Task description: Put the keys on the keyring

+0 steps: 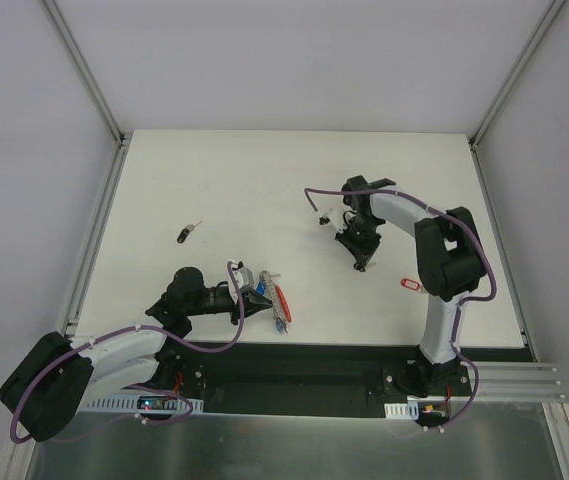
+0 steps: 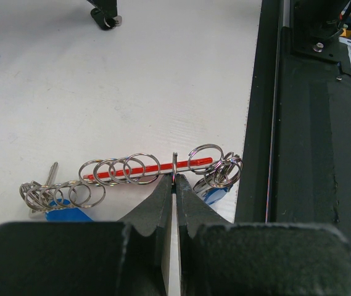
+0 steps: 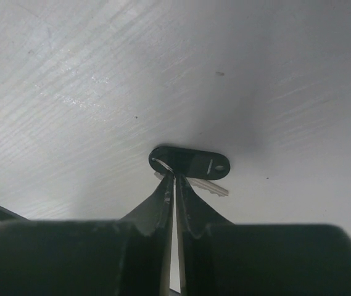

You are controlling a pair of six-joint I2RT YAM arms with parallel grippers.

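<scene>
Grey D-shaped keyring (image 2: 139, 174), with a red band, strung with small split rings and blue tags (image 2: 67, 213). It is held up above the white table (image 2: 70, 92) at the near edge, just beside the black base plate (image 2: 298, 154). Pinching it mid-length: left fingers (image 2: 165, 192), pressed together. Black-headed key (image 3: 189, 163) with a silver blade, nipped at its ring end by the right fingers (image 3: 163, 192), toward mid-table. A second key (image 1: 185, 236) lies loose, well to the left. A red oval tag (image 1: 410, 286) lies loose beside the right arm.
</scene>
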